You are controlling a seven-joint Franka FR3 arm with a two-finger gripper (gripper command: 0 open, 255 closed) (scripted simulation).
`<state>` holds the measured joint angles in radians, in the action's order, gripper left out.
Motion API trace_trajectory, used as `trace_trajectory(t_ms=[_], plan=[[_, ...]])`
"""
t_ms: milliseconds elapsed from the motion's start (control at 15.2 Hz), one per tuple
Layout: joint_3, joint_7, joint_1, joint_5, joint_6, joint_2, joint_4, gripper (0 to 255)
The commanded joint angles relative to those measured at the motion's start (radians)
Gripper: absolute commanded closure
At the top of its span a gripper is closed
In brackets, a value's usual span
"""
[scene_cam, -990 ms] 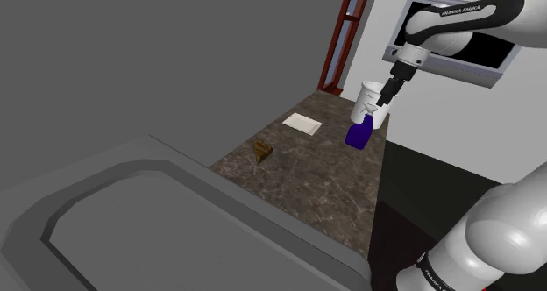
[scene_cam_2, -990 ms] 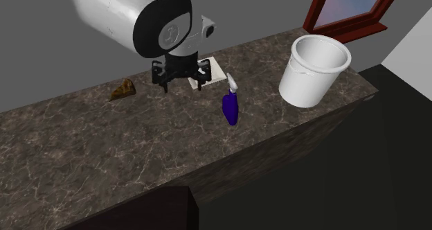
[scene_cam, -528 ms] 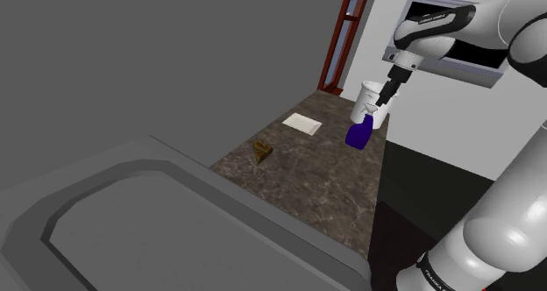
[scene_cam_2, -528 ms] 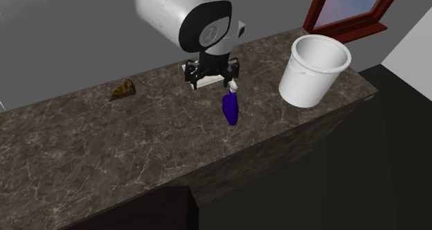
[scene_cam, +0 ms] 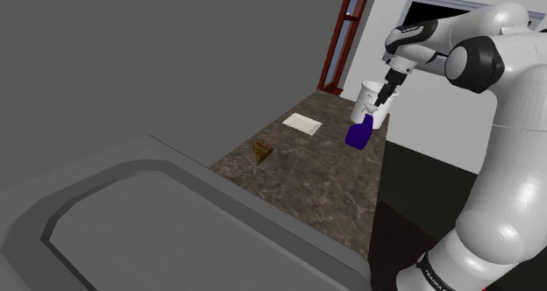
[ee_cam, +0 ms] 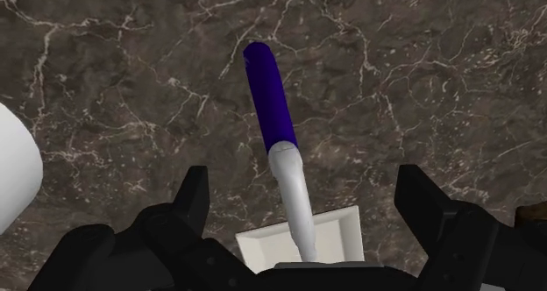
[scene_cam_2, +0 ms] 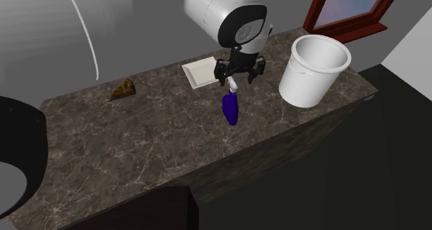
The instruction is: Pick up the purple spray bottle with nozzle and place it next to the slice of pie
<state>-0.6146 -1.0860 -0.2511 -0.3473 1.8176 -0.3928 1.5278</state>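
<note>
Hand (ee_cam: 303, 182) hangs open above the spray bottle (ee_cam: 269, 96). Its two black fingers (ee_cam: 195, 193) stand wide apart on either side of the white nozzle and touch nothing. Below the nozzle, the purple body stands upright on the table (ee_cam: 438, 70), a dark brown stone top veined with pale marbling.

In the shoulder view, a grey surface with a sunken, angled panel (scene_cam: 88, 219) lies nearest. The table (scene_cam: 307, 180) begins beyond its edge. The slice of pie (scene_cam: 261, 149) sits first on it, a small brown wedge. A flat white tray (scene_cam: 302, 124) lies farther on. The spray bottle (scene_cam: 358, 134) stands well apart from the pie, toward the view's right and near the table's edge, with the hand (scene_cam: 386, 95) over it. A white bucket (scene_cam: 366, 95) stands just behind the bottle.

Past the far end of the table, a tall window with a red-brown frame (scene_cam: 346, 35) is set between a plain grey wall and a white one. The floor beside the table is dark.
</note>
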Motion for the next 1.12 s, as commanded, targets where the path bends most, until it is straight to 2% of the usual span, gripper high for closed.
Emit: trace_trajectory(t_ms=[0,396,858,924,1056], plan=[[0.004,-0.011,-0.007,-0.010,0.015,-0.017,0.000,0],[0.011,-0.021,0.000,-0.023,0.081,-0.031,0.056,0],[0.011,-0.021,0.000,-0.023,0.081,-0.031,0.056,0],[0.011,-0.021,0.000,-0.023,0.081,-0.031,0.056,255],[0.011,-0.021,0.000,-0.023,0.081,-0.031,0.056,255]])
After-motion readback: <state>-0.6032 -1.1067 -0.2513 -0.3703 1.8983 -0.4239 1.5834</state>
